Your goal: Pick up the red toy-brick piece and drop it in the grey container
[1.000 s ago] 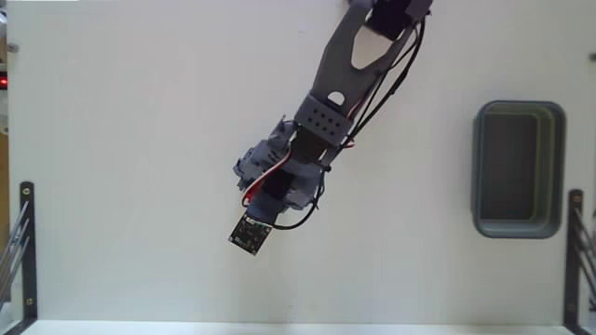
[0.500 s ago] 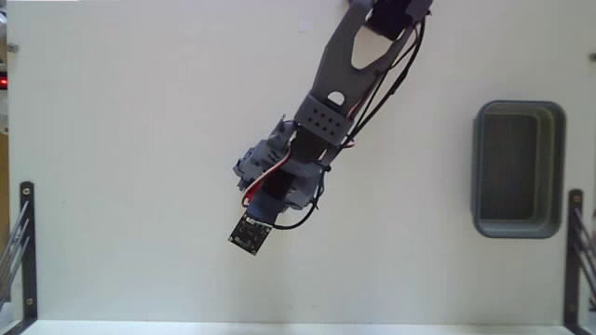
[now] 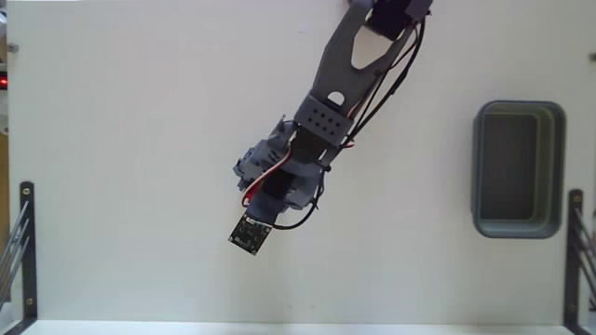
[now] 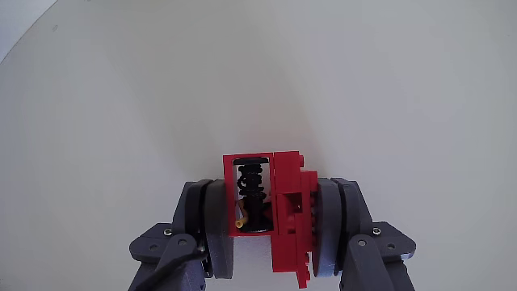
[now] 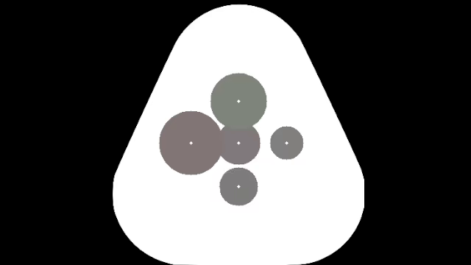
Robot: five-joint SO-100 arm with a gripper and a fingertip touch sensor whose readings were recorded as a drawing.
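Note:
In the wrist view the red toy-brick piece (image 4: 287,212) stands between the two grey fingers (image 4: 212,230), with a dark spring-like part in its open window. My gripper (image 4: 271,222) is shut on it, just above the white table. The fixed view hides the brick under the arm's wrist end (image 3: 270,177), which is near the table's middle. The grey container (image 3: 478,167) lies far to the right in the fixed view, apart from the arm, and its inside looks empty.
A small black circuit board (image 3: 250,234) sticks out below the wrist. Black metal brackets stand at the left edge (image 3: 23,242) and right edge (image 3: 575,251) of the white table (image 3: 130,140). The arm's base is at the top edge (image 3: 391,14).

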